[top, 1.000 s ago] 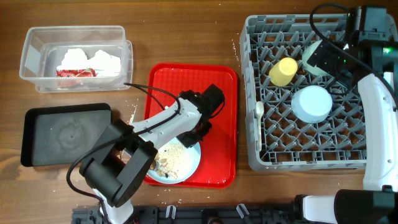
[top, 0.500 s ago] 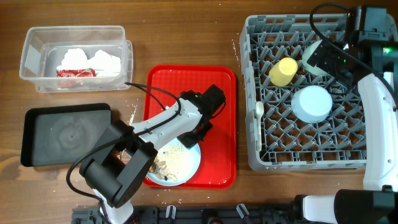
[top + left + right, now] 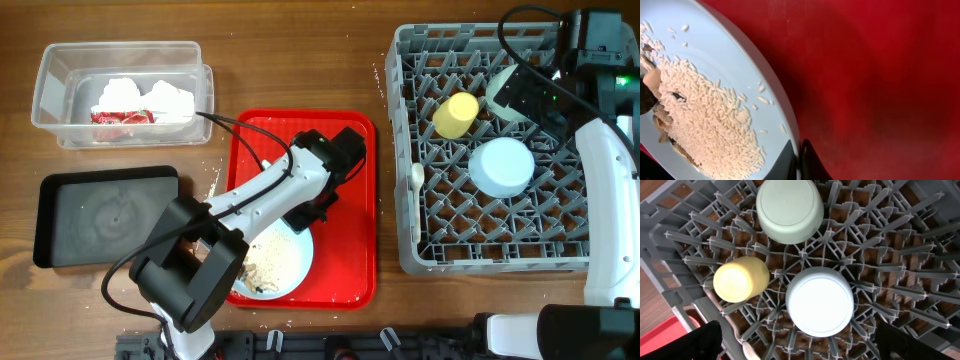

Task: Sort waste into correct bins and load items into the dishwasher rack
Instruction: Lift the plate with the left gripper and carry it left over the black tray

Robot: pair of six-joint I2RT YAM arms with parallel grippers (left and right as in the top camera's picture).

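Note:
My left gripper is shut on the right rim of the light blue plate, which sits on the red tray. In the left wrist view the fingers pinch the plate's edge. Rice-like scraps with brown bits cover the plate's lower left. The grey rack holds the yellow cup, the upturned light blue bowl and the pale green bowl. My right gripper is open and empty above the rack, over the cup and bowls.
The clear tub at the back left holds white napkins and a red wrapper. The black tray lies in front of it. A white utensil end shows at the rack's left side. A few rice grains lie beside the red tray.
My left gripper has shifted a little left and back with the plate. The red tray has slid slightly left with it. The right arm has not moved.

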